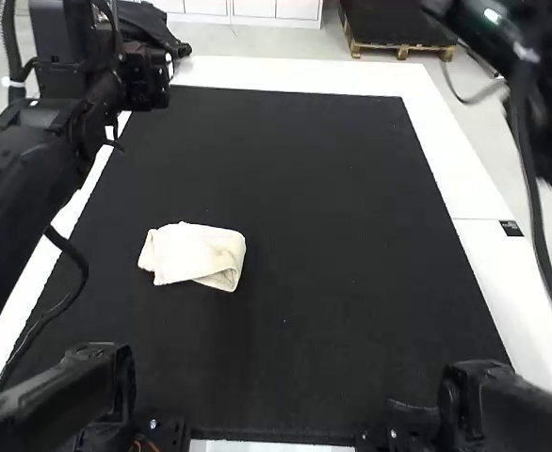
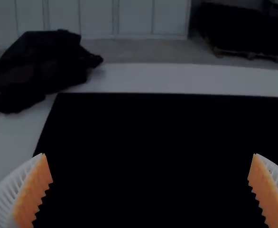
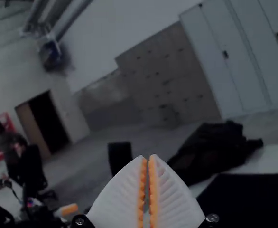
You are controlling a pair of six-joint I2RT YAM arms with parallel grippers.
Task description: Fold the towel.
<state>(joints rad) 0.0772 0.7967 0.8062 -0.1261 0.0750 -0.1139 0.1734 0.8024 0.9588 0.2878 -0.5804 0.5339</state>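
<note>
The cream towel (image 1: 184, 250) lies folded into a small, rumpled bundle at nine o'clock from the middle of the black mat (image 1: 351, 235), a layered fold showing at its four o'clock corner. Between eleven and twelve o'clock from it is the left gripper (image 1: 147, 77), its fingers spread wide; between one and two, the right gripper (image 1: 455, 19) is narrow, tips almost meeting

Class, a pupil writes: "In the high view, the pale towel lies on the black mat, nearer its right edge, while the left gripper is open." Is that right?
Not quite: the high view shows the pale towel nearer the left edge of the black mat. The left gripper is indeed open.
</note>
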